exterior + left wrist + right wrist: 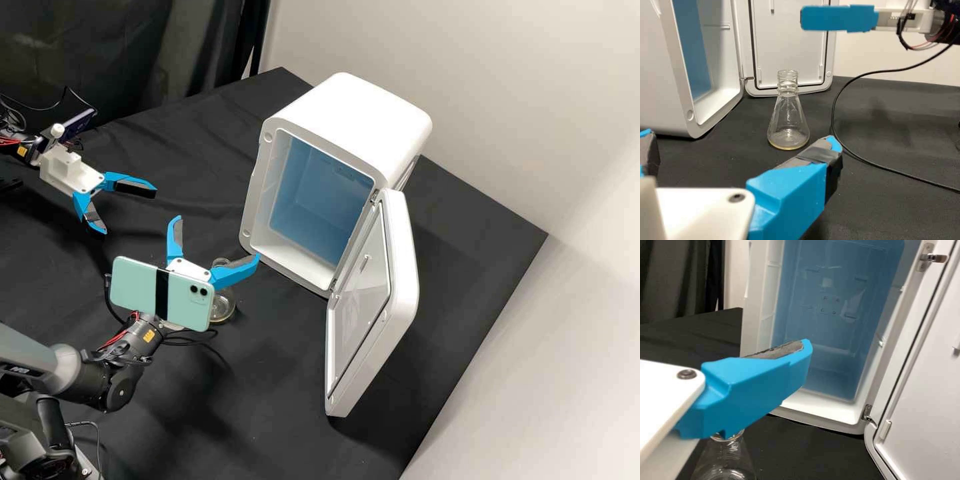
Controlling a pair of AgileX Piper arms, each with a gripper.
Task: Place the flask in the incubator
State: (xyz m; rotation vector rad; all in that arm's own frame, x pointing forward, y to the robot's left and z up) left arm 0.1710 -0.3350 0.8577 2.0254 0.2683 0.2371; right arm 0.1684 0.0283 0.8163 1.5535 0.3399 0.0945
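Flask (788, 120) stands upright beneath the wide-open, empty right claw (218, 239); left claw (127, 211) likewise open, apart.

1. The boxy plastic incubator (360, 120) was white outside and pale blue within.
2. The clear glass conical flask (788, 117) showed a yellowish base.
3. The cloth-covered bench (200, 153) was black.
4. The left gripper (125, 210) and the right gripper (215, 241) were white, with bright blue fingers and grey pads.
5. The slim mint-green phone (143, 287) bore a black band.

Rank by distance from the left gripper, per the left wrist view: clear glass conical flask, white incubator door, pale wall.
1. Clear glass conical flask, upright on the bench ahead of the left gripper.
2. White incubator door, open behind the flask.
3. Pale wall, beyond the bench.
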